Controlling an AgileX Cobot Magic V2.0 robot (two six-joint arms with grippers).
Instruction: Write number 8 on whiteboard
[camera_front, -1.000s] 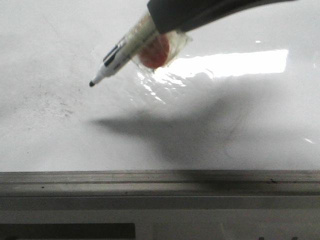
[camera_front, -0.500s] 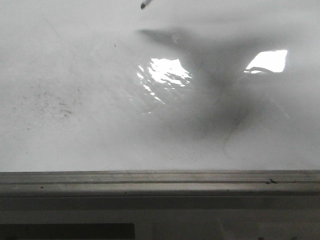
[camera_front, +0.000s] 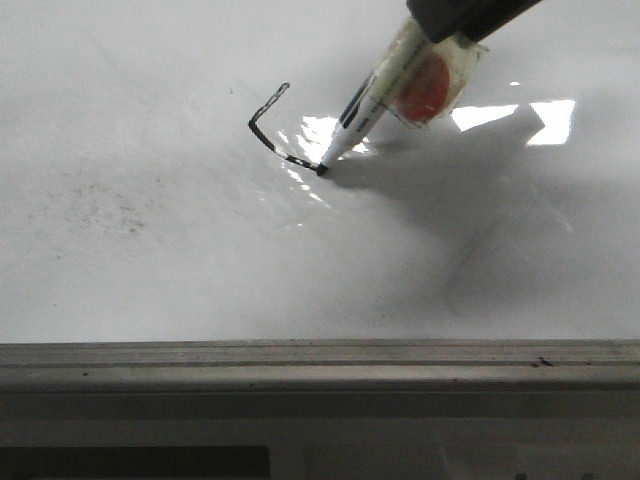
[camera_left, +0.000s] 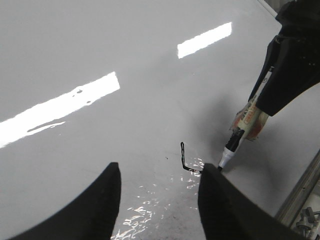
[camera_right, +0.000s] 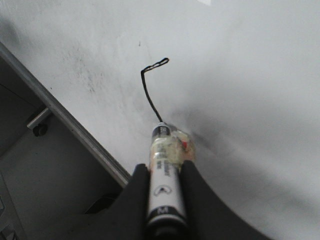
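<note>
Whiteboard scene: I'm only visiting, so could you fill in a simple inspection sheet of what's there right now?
Surface: the whiteboard is glossy white with bright glare, faint grey smudges and a grey metal edge rail.
Job's things: the number 8 is only begun, a thin black angular stroke with no closed loop. The marker has its tip on the board at the stroke's end.
Clutter: nothing seen on the board.
Grippers: the right gripper is shut on the marker; the left gripper is open, empty, above the board.
Cables: nothing seen.
Surroundings: a dark surface lies beyond the rail; details too dim to tell.
</note>
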